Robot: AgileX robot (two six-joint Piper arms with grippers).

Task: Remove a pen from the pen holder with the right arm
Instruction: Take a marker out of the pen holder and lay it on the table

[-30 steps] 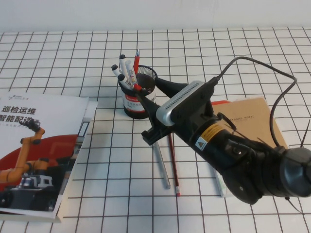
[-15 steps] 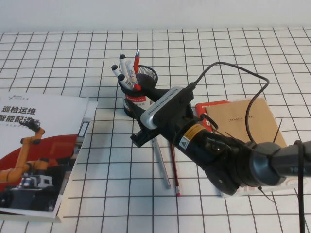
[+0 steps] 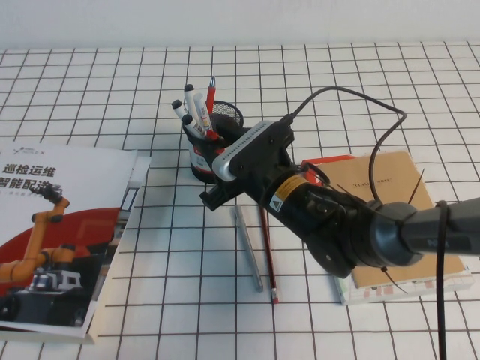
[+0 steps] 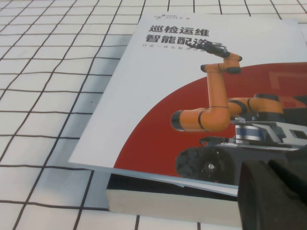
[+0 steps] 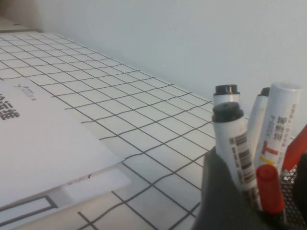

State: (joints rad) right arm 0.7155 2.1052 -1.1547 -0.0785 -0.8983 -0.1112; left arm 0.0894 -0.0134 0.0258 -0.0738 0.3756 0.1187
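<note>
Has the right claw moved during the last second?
Yes: the right claw slid left, up to the pen holder, which stayed put. The left claw sits near the book.

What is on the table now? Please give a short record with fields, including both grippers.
pen holder: black mesh, upright, holds white markers and a red pen
loose on table: silver pen and red pencil, side by side
right gripper: at the pen holder, beside the markers
left gripper: close to the booklet
other: brown notebook, on the robot's right
</note>
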